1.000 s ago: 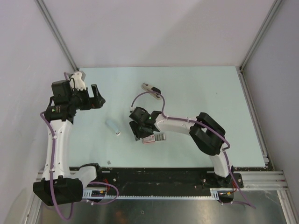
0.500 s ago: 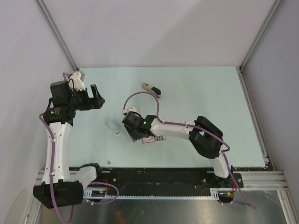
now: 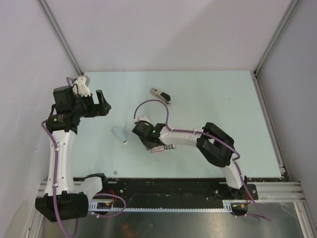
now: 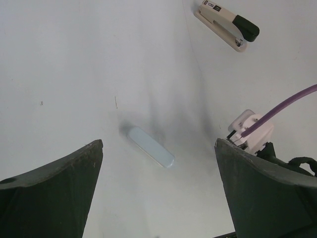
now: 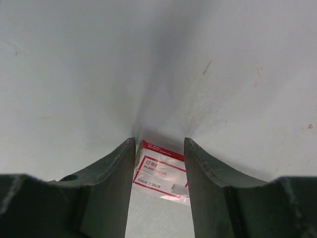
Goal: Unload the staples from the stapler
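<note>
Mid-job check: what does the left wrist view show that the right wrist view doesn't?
Only the left wrist: the slim pale-bodied, black-topped stapler, a pale blue oblong piece and a purple cable. Only the right wrist: the flat red-and-white packet, seen between the right tool's fingers. Both: the pale table surface.

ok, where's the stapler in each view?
Top external: stapler just above centre.
Left wrist: top right corner.
Right wrist: not in view.
Shared landmark: pale blue oblong piece, left of centre in top external, lower centre in left wrist.
</note>
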